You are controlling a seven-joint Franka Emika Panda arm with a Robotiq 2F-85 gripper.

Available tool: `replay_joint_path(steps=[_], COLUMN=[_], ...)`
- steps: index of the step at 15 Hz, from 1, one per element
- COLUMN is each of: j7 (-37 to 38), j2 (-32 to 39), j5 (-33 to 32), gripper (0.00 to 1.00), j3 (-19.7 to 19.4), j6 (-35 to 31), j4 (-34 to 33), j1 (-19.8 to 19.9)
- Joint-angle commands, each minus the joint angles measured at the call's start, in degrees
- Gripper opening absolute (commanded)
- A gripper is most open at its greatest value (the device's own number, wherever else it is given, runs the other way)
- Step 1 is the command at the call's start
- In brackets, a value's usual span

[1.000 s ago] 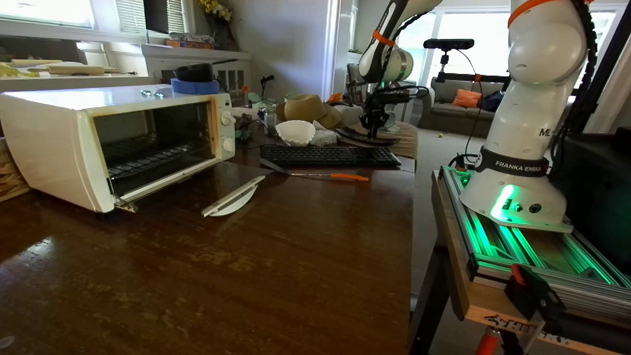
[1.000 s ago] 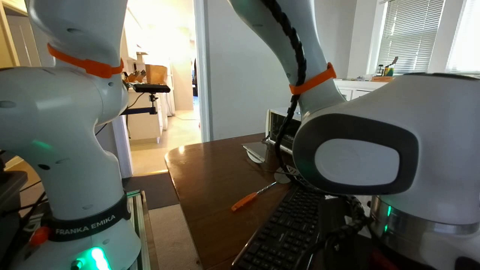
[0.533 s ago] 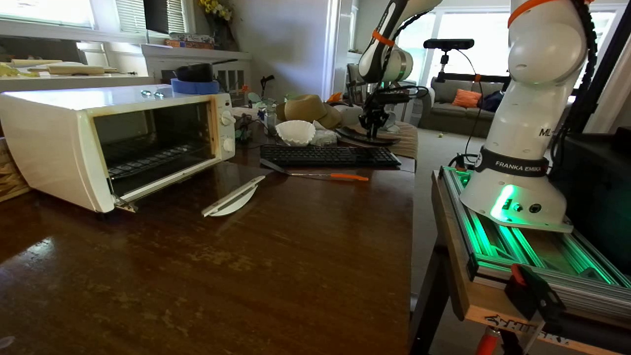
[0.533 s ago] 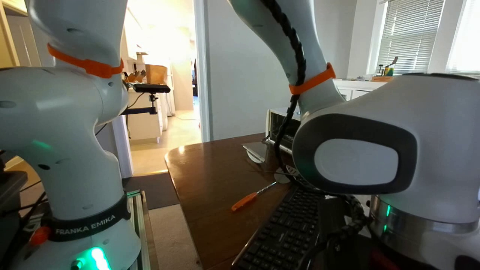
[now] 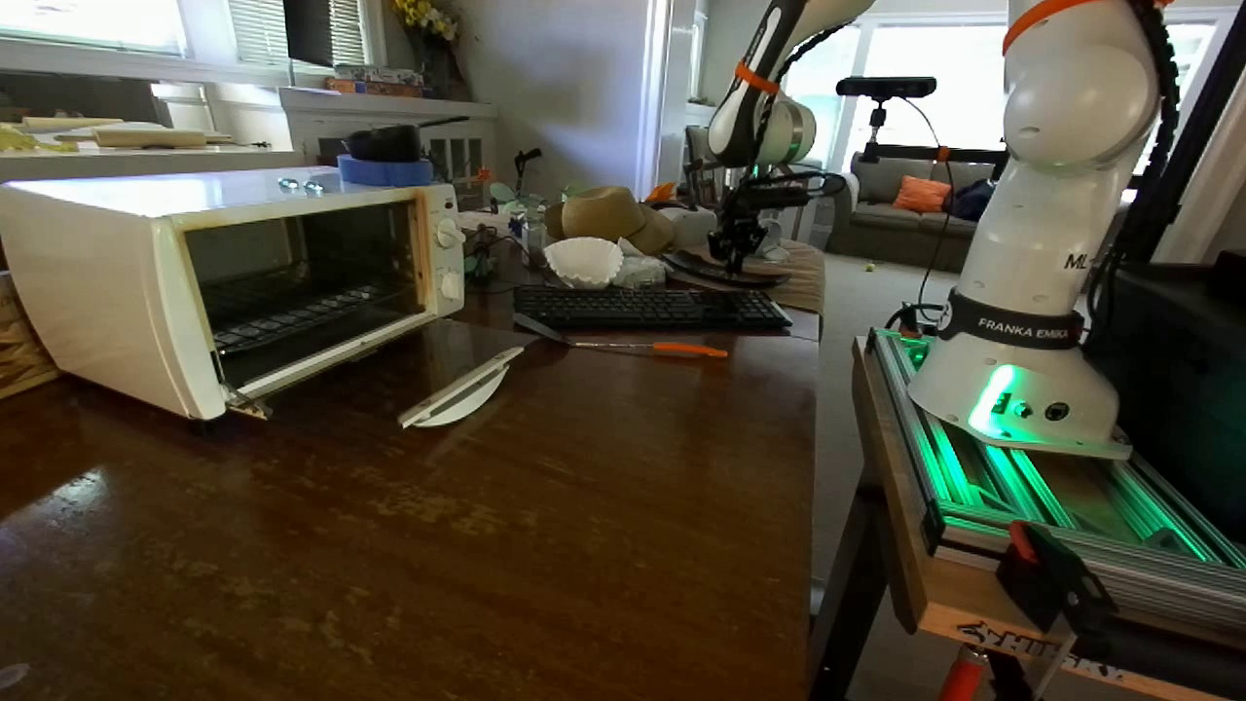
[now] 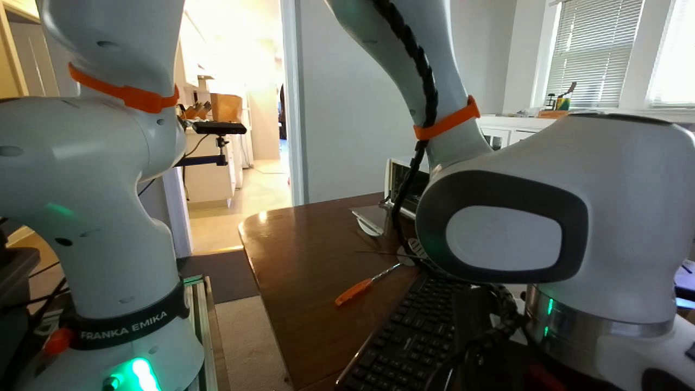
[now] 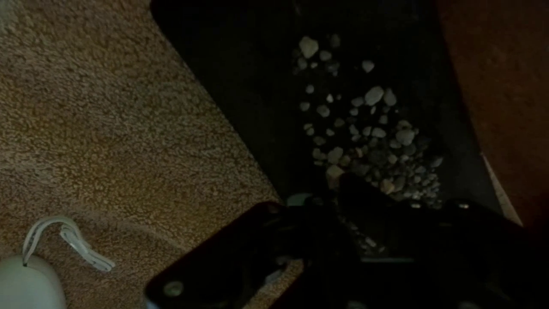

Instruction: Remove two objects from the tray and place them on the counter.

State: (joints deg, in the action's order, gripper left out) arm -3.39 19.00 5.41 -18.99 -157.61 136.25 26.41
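The dark tray [image 7: 257, 94] lies on a brown textured cloth in the wrist view and holds several small grey and tan stones [image 7: 374, 95]. In an exterior view the tray [image 5: 769, 279] shows edge-on past the keyboard. My gripper [image 5: 735, 261] points down over it; in the wrist view its fingers [image 7: 333, 185] are very dark. They stand close together, with a tan stone [image 7: 334, 172] at the tips. The left fingertip blends into the tray, so I cannot see whether the stone is pinched. The glossy brown counter [image 5: 438, 565] also shows in an exterior view [image 6: 304, 244].
A black keyboard [image 5: 642, 307], an orange-handled spatula [image 5: 686, 349] and a white fluted bowl [image 5: 584, 261] lie near the tray. The white toaster oven [image 5: 117, 282] stands farther along, with a flat bar-edged piece [image 5: 465, 389] before it. A pale object with a strap [image 7: 30, 283] lies on the cloth.
Over the last half second the arm's forearm and wrist have shifted slightly left in one exterior view. The gripper has moved a little with them. The objects on the counter have not moved.
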Motion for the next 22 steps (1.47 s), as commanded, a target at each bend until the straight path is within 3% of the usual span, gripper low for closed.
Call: replay_joint_path(steps=[1,3,4,5,9,21,22], j7=[-1.1,-1.1,-1.0,-1.0,-1.2,-1.9,-2.3], j2=[0.8,1.0,1.0,0.8,-0.4,-4.4,-4.6], j5=[1.2,1.3,1.3,1.4,1.6,0.2,0.4], gripper=[0.22,0.23,0.18,0.07,0.00,0.01,0.15], j3=[0.7,0.7,0.7,0.7,0.5,-0.5,-0.4], j6=[-1.8,-2.1,-2.0,-2.0,-1.6,-0.1,-0.6], j4=[1.6,1.7,1.7,1.7,1.8,3.3,3.5], j1=[0.3,0.3,0.3,0.3,0.7,0.2,0.3])
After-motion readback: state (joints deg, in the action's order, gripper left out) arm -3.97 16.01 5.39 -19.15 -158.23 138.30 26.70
